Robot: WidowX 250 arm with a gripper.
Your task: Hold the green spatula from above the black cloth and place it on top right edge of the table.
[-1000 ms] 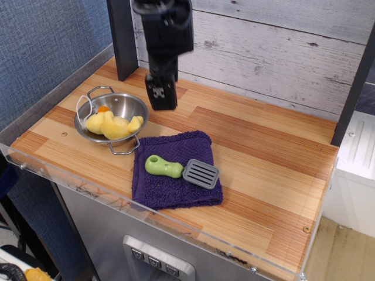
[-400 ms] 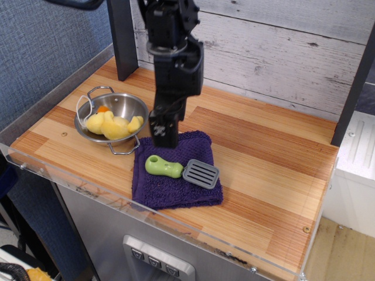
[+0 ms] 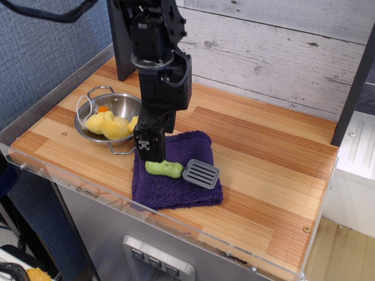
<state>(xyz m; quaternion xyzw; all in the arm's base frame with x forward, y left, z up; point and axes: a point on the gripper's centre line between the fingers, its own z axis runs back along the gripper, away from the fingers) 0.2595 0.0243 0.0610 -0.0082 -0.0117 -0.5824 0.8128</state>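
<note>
The green spatula [image 3: 170, 170] lies on the purple cloth [image 3: 176, 192], with its light-green handle to the left and its grey slotted head to the right. The cloth lies flat near the front edge of the table [image 3: 263, 170]. My gripper [image 3: 151, 157] points down at the left end of the handle, low over the cloth, and covers that end. Its jaws look open, and the spatula still rests on the cloth. The table's far right part [image 3: 304, 126] is bare wood.
A steel bowl [image 3: 120, 100] holding yellow toy pieces [image 3: 111, 126] stands just left of the cloth and the gripper. A black post [image 3: 123, 41] rises at the back left and another [image 3: 351, 88] at the right. A clear acrylic rim [image 3: 176, 219] runs along the front edge.
The gripper has come down and forward from above the back of the table, and now sits at the spatula's handle. The spatula, cloth and bowl have not moved.
</note>
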